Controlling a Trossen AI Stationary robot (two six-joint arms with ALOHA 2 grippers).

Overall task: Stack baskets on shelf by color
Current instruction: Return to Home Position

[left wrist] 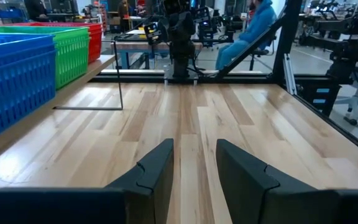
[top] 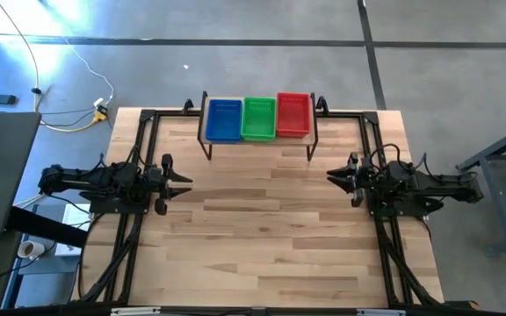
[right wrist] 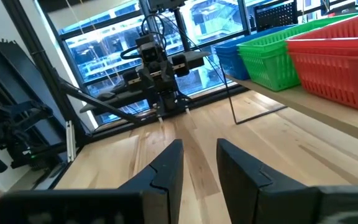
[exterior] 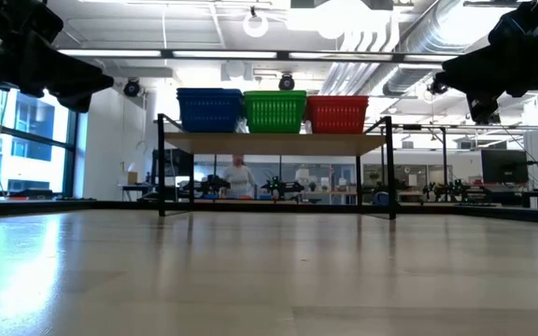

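Note:
The shelf (top: 257, 140) stands at the table's far edge on thin black legs. On its plank sit a blue basket stack (top: 224, 120), a green one (top: 258, 118) and a red one (top: 292, 115), side by side; the low view shows them as blue (exterior: 210, 109), green (exterior: 275, 110), red (exterior: 338, 114). My left gripper (top: 185, 180) hovers open at the table's left edge, pointing right. My right gripper (top: 333, 174) hovers open at the right edge, pointing left. Both are far from the baskets and hold nothing.
A black metal frame (top: 148, 118) runs along the table's edges. The wooden tabletop (top: 262, 228) spreads between the arms and toward the near edge. People sit in the room beyond the table (left wrist: 253, 25).

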